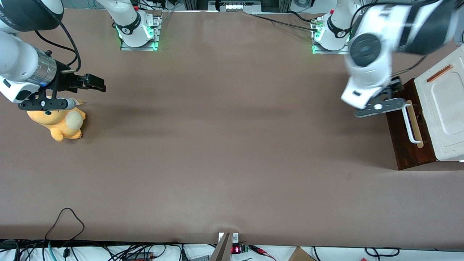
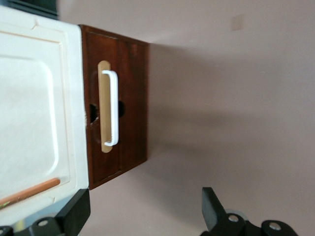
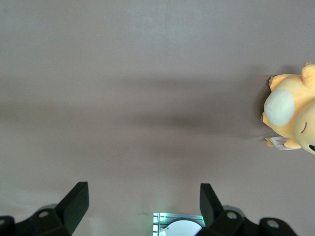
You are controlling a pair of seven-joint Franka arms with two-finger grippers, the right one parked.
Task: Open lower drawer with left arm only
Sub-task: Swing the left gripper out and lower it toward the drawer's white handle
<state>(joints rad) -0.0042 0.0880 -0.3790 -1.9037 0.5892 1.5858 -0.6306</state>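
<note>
Left arm's hand above the drawer front, nothing gripped yet

The lower drawer (image 2: 125,110) sits shut under the cream-white cabinet top (image 2: 34,113) at the working arm's end of the worktop (image 1: 224,145), its white bar handle (image 2: 112,108) standing proud of a pale wood strip. The hand (image 2: 145,214) hovers over the drawer's end farther from the front camera, fingers (image 2: 74,214) spread wide and empty. The handle is the only sensible hold: rigid and smooth, probably slippery, so close around its middle and pull straight; the small cabinet looks light enough that it may slide along.
</note>
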